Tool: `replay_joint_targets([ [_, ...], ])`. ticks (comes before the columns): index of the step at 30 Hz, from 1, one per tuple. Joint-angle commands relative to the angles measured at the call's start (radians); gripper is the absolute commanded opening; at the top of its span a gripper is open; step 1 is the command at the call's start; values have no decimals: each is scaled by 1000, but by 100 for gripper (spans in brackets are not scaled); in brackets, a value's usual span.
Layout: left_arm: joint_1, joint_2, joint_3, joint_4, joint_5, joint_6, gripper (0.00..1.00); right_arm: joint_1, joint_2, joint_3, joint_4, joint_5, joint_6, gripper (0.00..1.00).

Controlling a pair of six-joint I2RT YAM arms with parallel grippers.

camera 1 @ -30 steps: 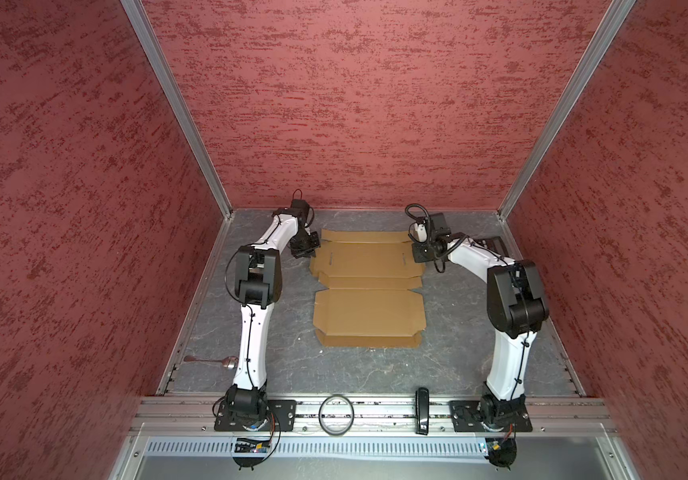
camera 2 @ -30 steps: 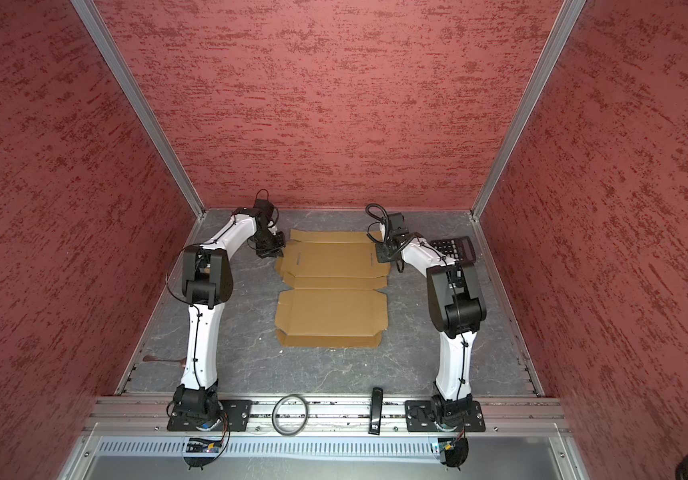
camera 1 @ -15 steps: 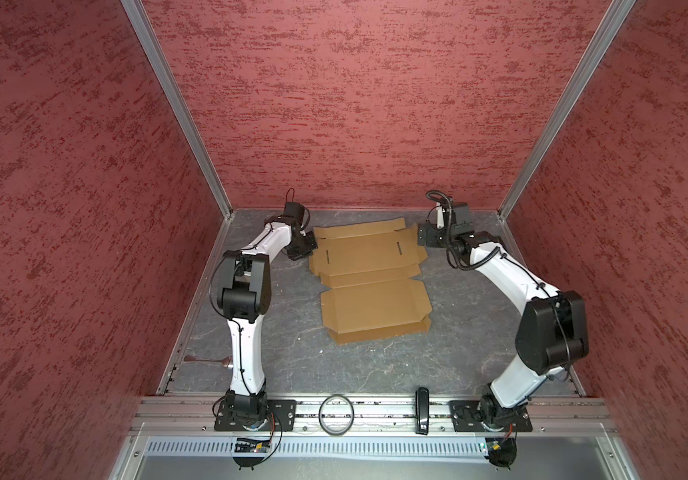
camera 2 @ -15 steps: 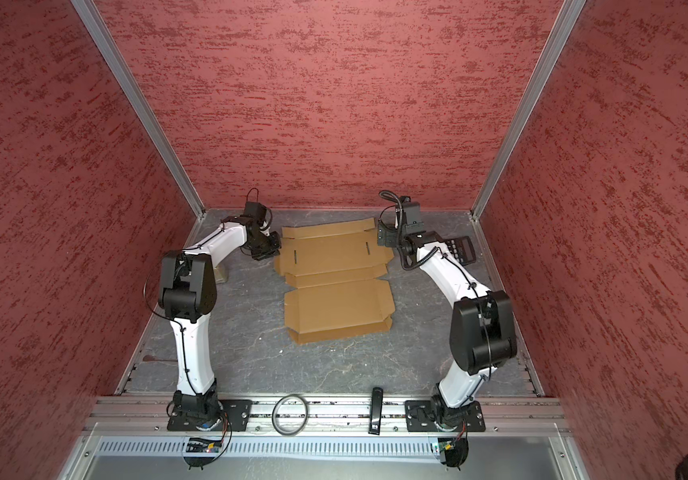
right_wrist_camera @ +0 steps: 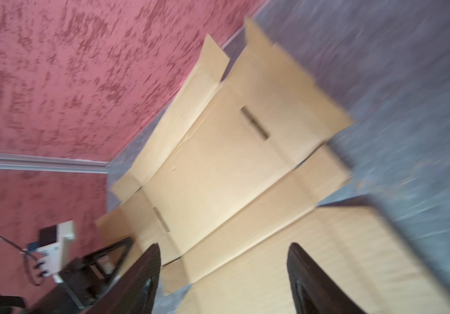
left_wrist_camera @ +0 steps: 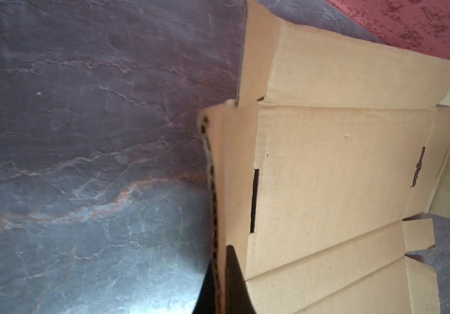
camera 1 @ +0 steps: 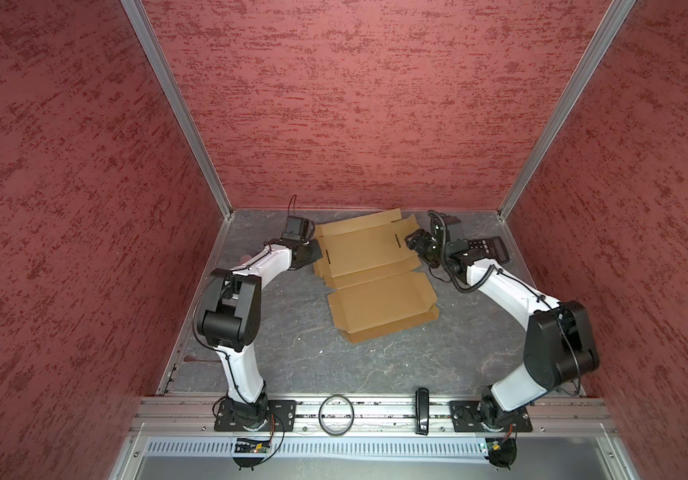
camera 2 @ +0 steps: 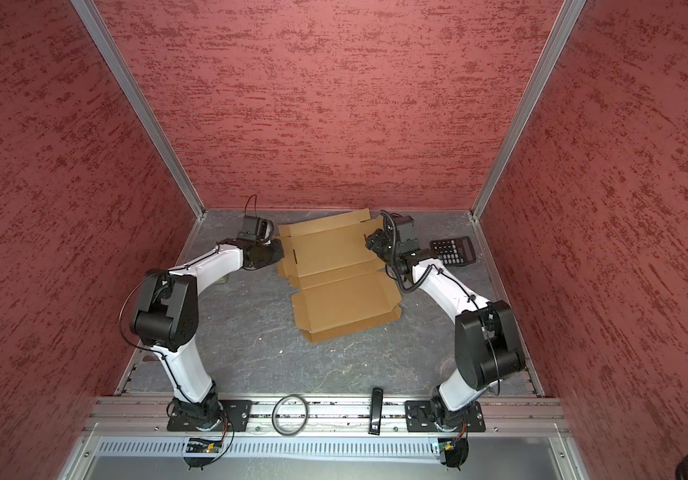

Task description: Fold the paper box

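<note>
Now the right claw [right_wrist_camera: 223, 252] has let go: it hangs wide and empty at the 3 o'clock flap of the paper box [camera 1: 375, 270]. The left claw [left_wrist_camera: 219, 271] stays pinched on the 9 o'clock flap. The box, at the counter's [camera 1: 292, 353] 12 o'clock end, has swung askew, its near end toward 5 o'clock. Folding probably needs a fresh right-side grip.
</note>
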Motion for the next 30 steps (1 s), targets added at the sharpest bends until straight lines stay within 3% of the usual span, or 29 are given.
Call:
replay_joint_targets([
  [1, -43, -79, -70, 144, -86, 29, 0, 33, -22, 5, 135, -7, 238, 74],
  [8, -120, -212, -238, 261, -204, 56, 0, 73, 34, 38, 149, 14, 355, 78],
  [22, -235, -335, -416, 475, -327, 146, 0, 97, 209, 346, -117, 49, 357, 81],
  [30, -287, -379, -503, 596, -409, 193, 0, 96, 272, 381, -111, 30, 412, 82],
])
